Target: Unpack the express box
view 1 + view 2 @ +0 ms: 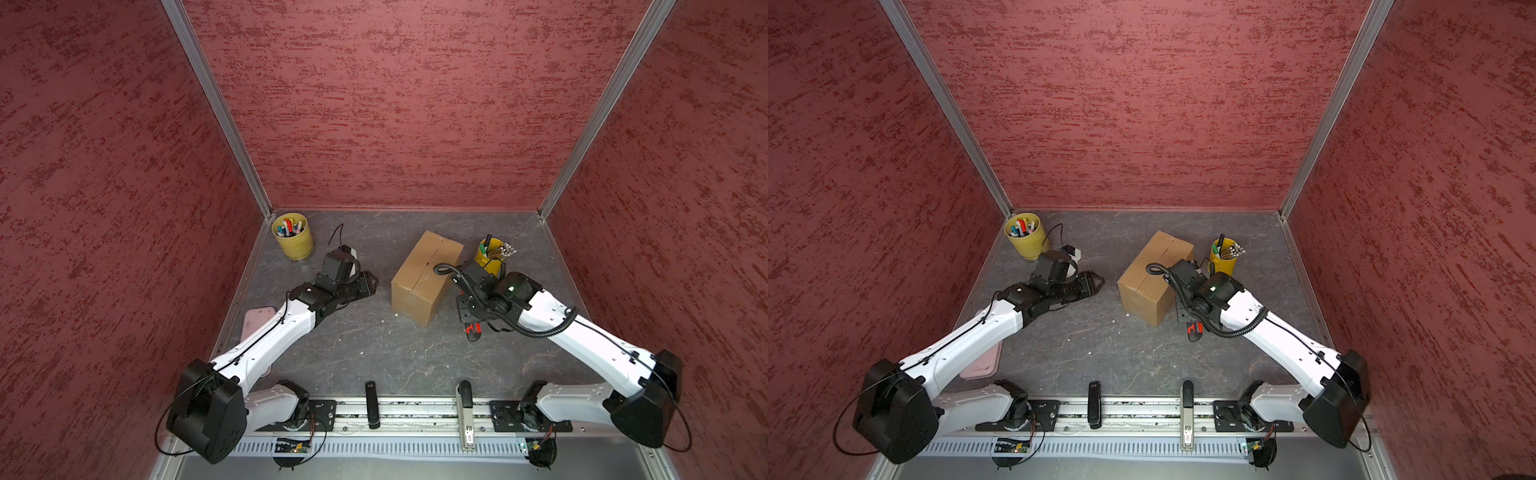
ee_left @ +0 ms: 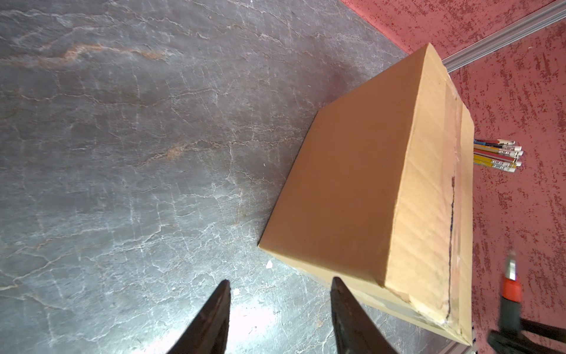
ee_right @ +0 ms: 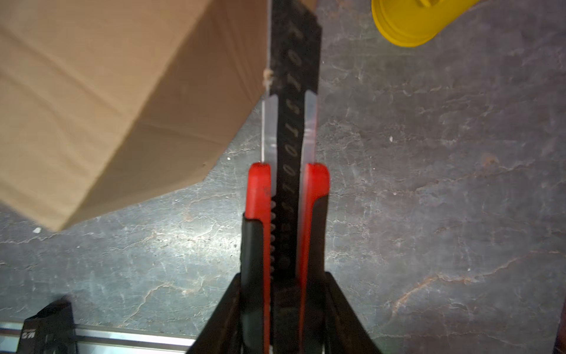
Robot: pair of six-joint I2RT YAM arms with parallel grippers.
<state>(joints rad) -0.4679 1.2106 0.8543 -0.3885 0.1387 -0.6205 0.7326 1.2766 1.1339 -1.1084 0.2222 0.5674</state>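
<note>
I've got the knife [image 3: 288,184] clamped in my right gripper [image 3: 283,285], blade just beside the box [image 1: 424,274]. My left gripper [image 2: 281,280] hangs half-spread and empty near it. The flaps [image 1: 432,257] lie closed.

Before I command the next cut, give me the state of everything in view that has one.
express box: closed, flaps down, a dark slit along part of the taped seam.
right end effector: shut on the utility knife.
utility knife: blade extended, beside the box.
left end effector: open, empty, clear of the box.
marker cup: upright, filled.
pencil cup: upright, filled.
</note>
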